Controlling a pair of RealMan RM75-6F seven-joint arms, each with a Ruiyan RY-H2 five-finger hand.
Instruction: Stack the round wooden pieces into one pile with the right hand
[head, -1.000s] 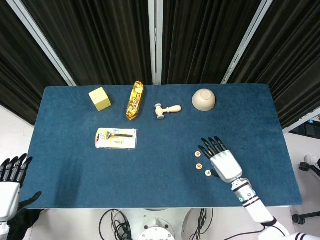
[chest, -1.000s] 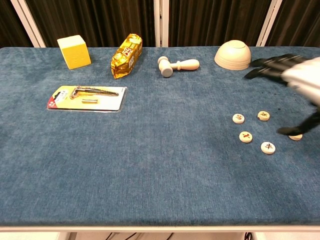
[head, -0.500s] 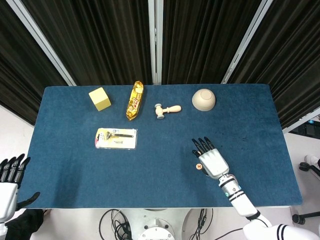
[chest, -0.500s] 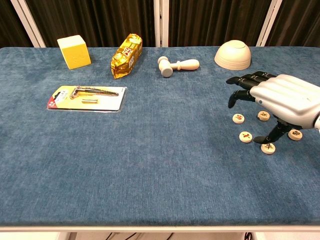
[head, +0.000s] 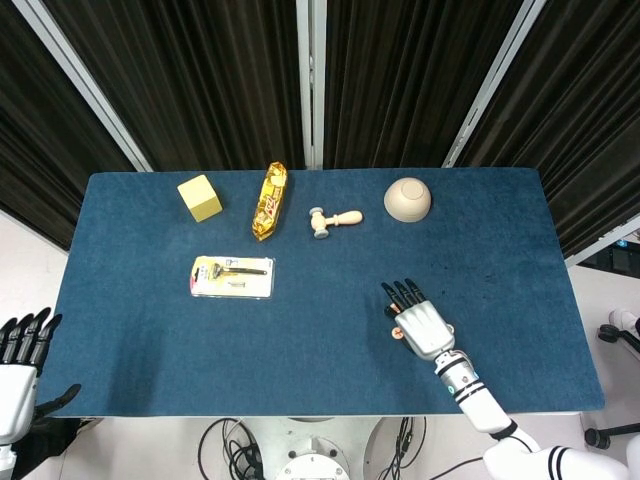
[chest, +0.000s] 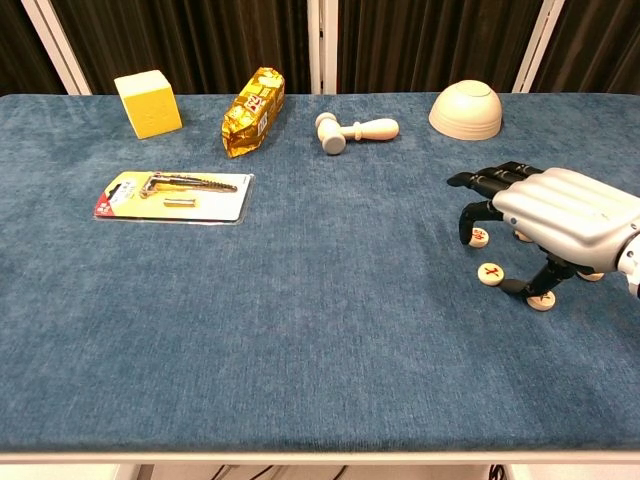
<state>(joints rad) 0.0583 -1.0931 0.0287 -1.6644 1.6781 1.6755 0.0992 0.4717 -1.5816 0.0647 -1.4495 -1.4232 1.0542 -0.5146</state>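
Several round wooden pieces with red or dark marks lie on the blue table near its front right. My right hand (chest: 548, 212) hovers palm down over them with its fingers spread. One fingertip comes down at a piece (chest: 480, 237) and the thumb tip touches another piece (chest: 541, 299). A third piece (chest: 491, 274) lies free between them. Others are partly hidden under the palm, with one edge showing (chest: 592, 273). In the head view the right hand (head: 422, 326) covers most pieces and one piece (head: 396, 335) shows at its left. My left hand (head: 22, 352) hangs off the table's front left, fingers apart, holding nothing.
Along the back stand a yellow cube (chest: 148, 103), a gold snack packet (chest: 252, 111), a small wooden mallet (chest: 355, 130) and an upturned beige bowl (chest: 466, 109). A blister pack with a tool (chest: 173, 195) lies at the left. The blue table (chest: 300, 300) ends just past the hand's wrist.
My right hand has moved left and down over the wooden pieces, from beside them to covering most of them. The thumb now touches the front piece. The left hand has barely moved.
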